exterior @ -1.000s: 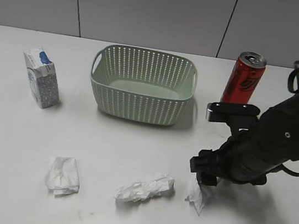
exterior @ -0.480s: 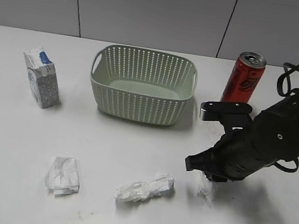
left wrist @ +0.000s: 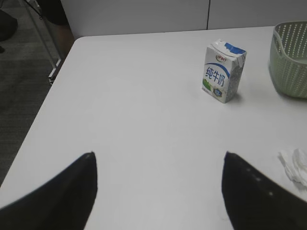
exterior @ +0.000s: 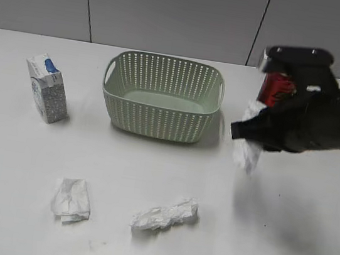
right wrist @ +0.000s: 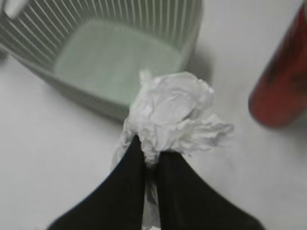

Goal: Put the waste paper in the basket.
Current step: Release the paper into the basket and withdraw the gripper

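Observation:
My right gripper (exterior: pixel 244 130) is shut on one wad of waste paper (exterior: pixel 247 152) and holds it in the air just right of the basket (exterior: pixel 158 119). The right wrist view shows the wad (right wrist: pixel 175 115) pinched between the black jaws (right wrist: pixel 152 152), with the sage-green basket (right wrist: pixel 96 103) just beyond it. Two more wads lie on the table in front: one at the left (exterior: pixel 72 199), one in the middle (exterior: pixel 165 214). My left gripper (left wrist: pixel 158 158) is open and empty above bare table; it does not show in the exterior view. The left wad's edge (left wrist: pixel 295 165) shows there.
A white-and-blue carton (exterior: pixel 47 88) stands left of the basket; it also shows in the left wrist view (left wrist: pixel 222 72). A red can (exterior: pixel 274 90) stands right of the basket, partly behind my right arm, and shows in the right wrist view (right wrist: pixel 283 81).
My right gripper has lifted the right-hand wad off the table and carried it up and back toward the basket's right end. The other two wads have not moved.

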Controlling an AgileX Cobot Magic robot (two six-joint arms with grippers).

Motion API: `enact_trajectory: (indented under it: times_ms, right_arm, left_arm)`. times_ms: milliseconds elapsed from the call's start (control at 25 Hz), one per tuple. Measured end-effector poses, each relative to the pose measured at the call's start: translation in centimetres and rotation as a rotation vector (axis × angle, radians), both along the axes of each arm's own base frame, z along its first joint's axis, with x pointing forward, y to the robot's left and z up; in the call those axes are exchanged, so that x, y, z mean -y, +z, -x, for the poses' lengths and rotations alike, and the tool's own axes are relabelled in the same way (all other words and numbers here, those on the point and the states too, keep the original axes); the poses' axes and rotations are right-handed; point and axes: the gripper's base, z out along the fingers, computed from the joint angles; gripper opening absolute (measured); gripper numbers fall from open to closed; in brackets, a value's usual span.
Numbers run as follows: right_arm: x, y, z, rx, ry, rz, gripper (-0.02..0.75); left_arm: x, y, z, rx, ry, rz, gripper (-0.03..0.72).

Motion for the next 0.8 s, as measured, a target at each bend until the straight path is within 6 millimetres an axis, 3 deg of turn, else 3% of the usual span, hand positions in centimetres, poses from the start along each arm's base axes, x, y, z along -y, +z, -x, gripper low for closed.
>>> enact_trajectory:
  times_ms: [120,240,360,600,680,800]
  right_arm:
    - [-1.0,2.6,-1.1,0.194,0.058,-0.083,0.024]
    - [-2.2,3.6,-2.4,0.354,0.109,-0.159,0.024]
    - [-3.8,2.5,-4.1,0.461,0.17,-0.197,0.024]
    - [-6.6,-2.7,-8.0,0.433,0.207,-0.172,0.038]
    - [-7.2,-3.7,-9.1,0.425,0.209,-0.164,0.096]
    - [-7.9,-4.9,-10.2,0.402,0.209,-0.143,0.309]
  left_arm:
    - [0.0,0.0,0.0,0.0,0.0,0.0,0.593]
    - [0.0,0.0,0.0,0.0,0.0,-0.001,0.591]
    - [0.0,0.0,0.0,0.0,0.0,0.0,0.59]
    - [0.0,0.0,0.0,0.0,0.0,0.0,0.59]
    - [0.0,0.0,0.0,0.0,0.0,0.0,0.59]
    - [0.0,0.0,0.0,0.0,0.0,0.0,0.59]
